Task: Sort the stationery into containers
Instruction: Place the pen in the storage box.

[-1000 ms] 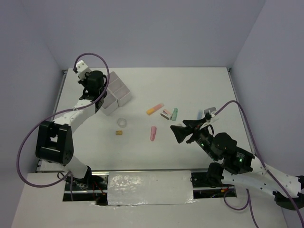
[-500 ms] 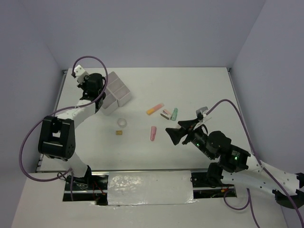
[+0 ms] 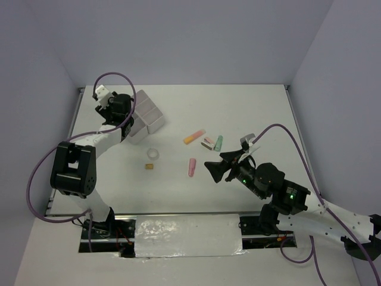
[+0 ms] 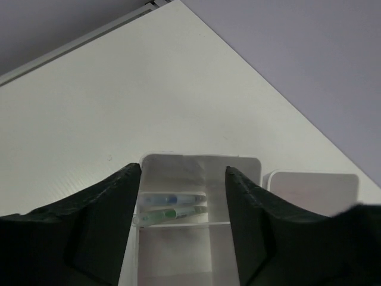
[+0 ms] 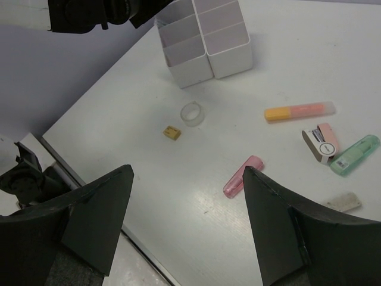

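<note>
The left fingers [image 4: 107, 220], dark and matte with blunt tips, stand apart with nothing between them. They hang over one square cell of the containers [image 4: 199, 167], a block of smooth white plastic with thin walls. Two thin pens [image 4: 169, 199] lie side by side in that cell, one bluish and one greenish. The block sits on the far left of the tabletop [image 3: 250, 107].

The right fingers [image 5: 95, 220] are spread wide and hold nothing, over the bare white tabletop. The pink marker [image 5: 243, 177], stubby and rounded, lies between them in the wrist view. Further out lie a long orange marker [image 5: 299, 111], a pale green marker [image 5: 354, 155] and, just beside it, a small pink-and-white block [image 5: 319, 143] with a round label. A flat grey eraser [image 5: 342, 202] lies near the right finger. A clear tape ring [image 5: 192, 113] and a small tan eraser [image 5: 172, 132] lie closer to the containers.
</note>
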Available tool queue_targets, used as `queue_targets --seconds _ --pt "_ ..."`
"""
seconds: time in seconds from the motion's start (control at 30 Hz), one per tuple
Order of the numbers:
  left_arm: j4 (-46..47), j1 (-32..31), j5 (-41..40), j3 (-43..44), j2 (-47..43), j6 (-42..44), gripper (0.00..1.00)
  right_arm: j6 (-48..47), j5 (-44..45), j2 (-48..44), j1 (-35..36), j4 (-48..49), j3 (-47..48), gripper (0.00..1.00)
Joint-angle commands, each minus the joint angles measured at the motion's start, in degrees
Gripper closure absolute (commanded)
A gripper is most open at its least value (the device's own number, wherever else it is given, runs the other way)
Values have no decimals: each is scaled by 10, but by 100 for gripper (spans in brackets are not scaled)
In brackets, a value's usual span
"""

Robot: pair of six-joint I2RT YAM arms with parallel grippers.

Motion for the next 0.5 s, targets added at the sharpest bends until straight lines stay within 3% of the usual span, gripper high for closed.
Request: queue_targets --seconds 0.0,0.2,0.3,0.37,0.47 --pt "-3 1 7 13 -22 -17 26 -4 -6 1 -1 32 1 18" --pt "-46 -3 40 36 -72 -26 3 7 -13 17 -1 32 2 18" --pt "-100 -8 57 65 -102 -23 1 16 -17 29 -2 34 0 17" --pt "-221 -8 84 116 -122 -50 1 22 -14 54 -3 23 8 15" --pt "-323 -8 144 161 -163 -85 1 35 -26 93 -4 18 19 15"
